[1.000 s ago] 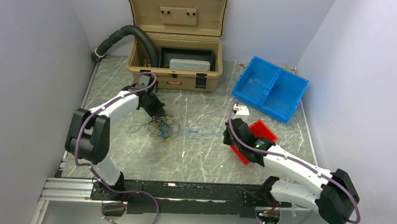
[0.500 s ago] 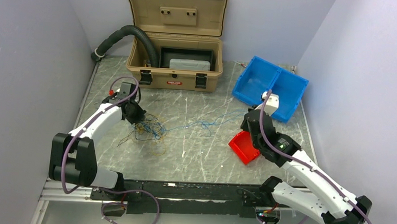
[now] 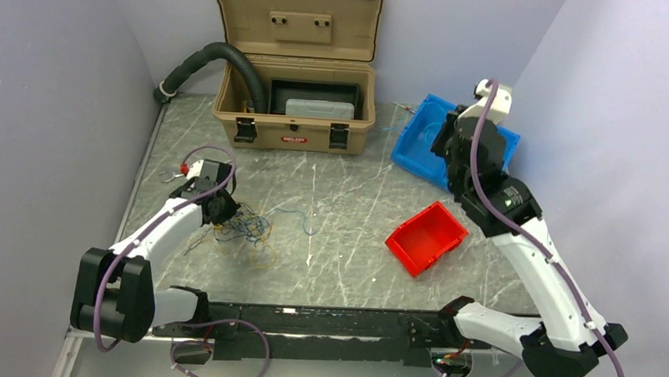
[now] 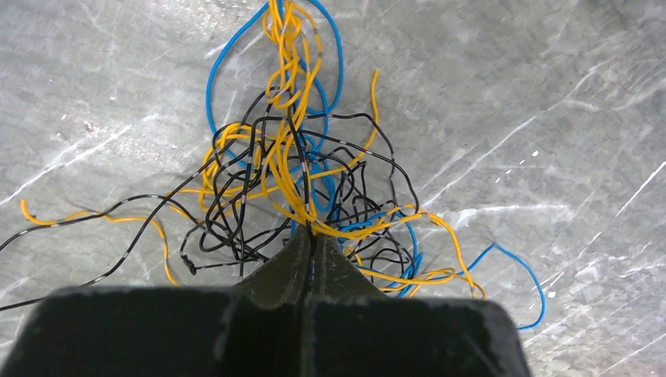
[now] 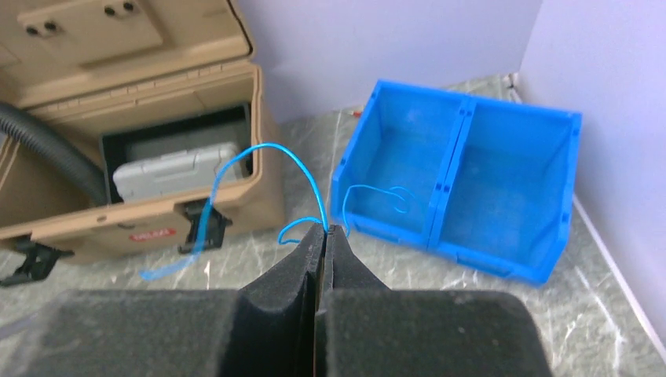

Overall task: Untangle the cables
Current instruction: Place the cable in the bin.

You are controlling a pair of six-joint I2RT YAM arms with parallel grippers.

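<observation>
Lying on the left of the marble table, a tangle of blue, yellow and black cables is pinched in the left gripper, jaws closed. The right gripper, raised near the blue bin, clamps one blue cable in closed jaws.

I saw a smooth, grey marble-patterned counter, glossy plastic blue bin and red bin, a matt tan case, and smooth-sheathed cables.

The cables lie tangled beside the left arm, the red bin well apart.
</observation>
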